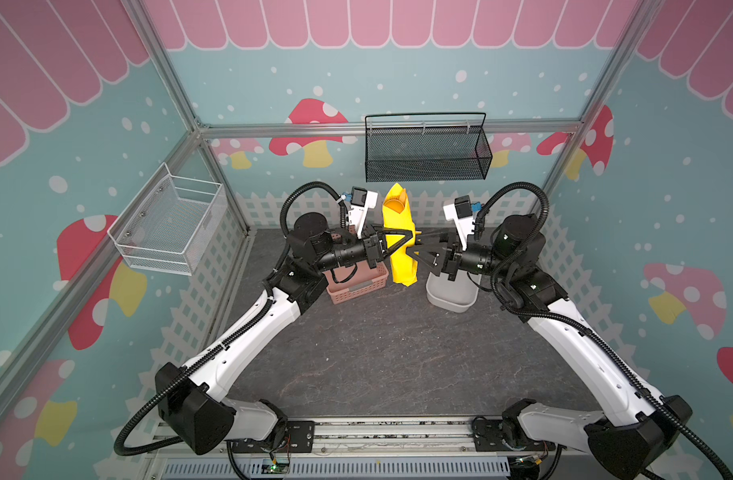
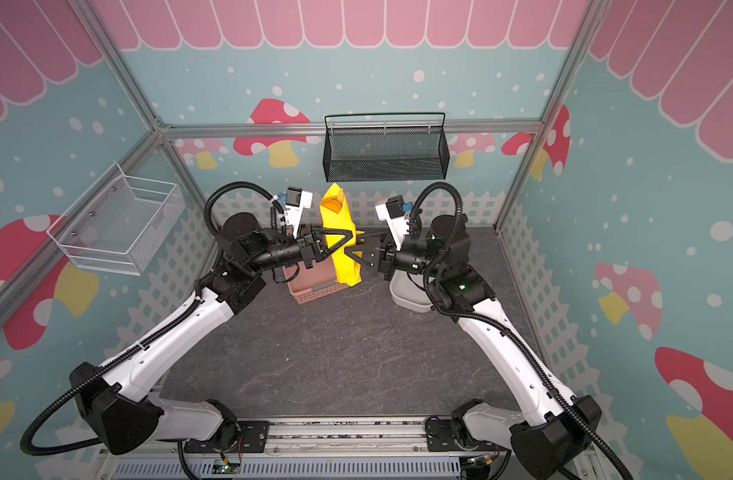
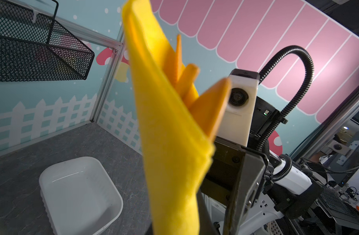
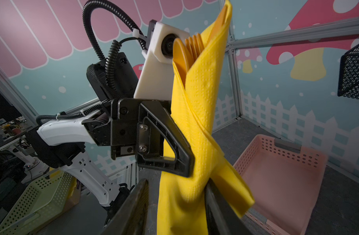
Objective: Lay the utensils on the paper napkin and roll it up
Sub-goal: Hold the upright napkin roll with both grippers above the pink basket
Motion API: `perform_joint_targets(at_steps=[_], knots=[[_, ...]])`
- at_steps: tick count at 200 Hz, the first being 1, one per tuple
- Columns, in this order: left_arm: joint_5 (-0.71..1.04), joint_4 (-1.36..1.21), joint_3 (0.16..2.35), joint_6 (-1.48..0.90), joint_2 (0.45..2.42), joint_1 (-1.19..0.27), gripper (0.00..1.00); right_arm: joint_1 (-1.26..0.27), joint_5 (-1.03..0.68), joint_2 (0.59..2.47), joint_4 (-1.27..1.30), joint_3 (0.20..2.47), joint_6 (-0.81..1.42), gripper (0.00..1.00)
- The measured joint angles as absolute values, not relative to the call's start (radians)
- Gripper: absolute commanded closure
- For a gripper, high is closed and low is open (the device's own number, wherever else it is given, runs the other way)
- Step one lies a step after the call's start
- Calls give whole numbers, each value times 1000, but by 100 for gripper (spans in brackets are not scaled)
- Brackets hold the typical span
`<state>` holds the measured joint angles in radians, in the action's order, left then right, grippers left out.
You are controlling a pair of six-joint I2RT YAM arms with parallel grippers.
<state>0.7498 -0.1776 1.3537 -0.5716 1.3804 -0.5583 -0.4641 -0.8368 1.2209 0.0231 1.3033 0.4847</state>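
Note:
The yellow paper napkin (image 1: 402, 266) (image 2: 346, 268) stands upright in the air as a loose roll above the back of the table. The orange utensils (image 1: 394, 204) (image 2: 331, 204) poke out of its top; a spoon bowl and fork tines (image 4: 184, 50) show in the right wrist view. My left gripper (image 1: 412, 237) (image 3: 176, 227) is shut on the roll's middle from the left. My right gripper (image 1: 417, 248) (image 4: 176, 183) straddles the roll just below. Its jaws are open: one finger (image 4: 133, 203) stands clear of the paper and the other touches a fold.
A pink perforated basket (image 1: 356, 284) (image 4: 280, 179) sits under the left wrist and a white tub (image 1: 452, 299) (image 3: 79, 193) under the right wrist. A black mesh basket (image 1: 427, 153) hangs on the back wall and a white wire basket (image 1: 169, 224) on the left wall.

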Motion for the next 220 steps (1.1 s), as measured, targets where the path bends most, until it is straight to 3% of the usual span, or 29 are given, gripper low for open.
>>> perform_joint_targets(at_steps=[32, 167, 220], knots=[[757, -187, 1357, -573, 1380, -560, 100, -464, -855, 1228, 58, 1293, 509, 60], [744, -200, 1357, -560, 1372, -566, 100, -464, -850, 1210, 94, 1212, 527, 63], [746, -208, 1357, -564, 1370, -566, 100, -464, -890, 1211, 122, 1210, 544, 70]])
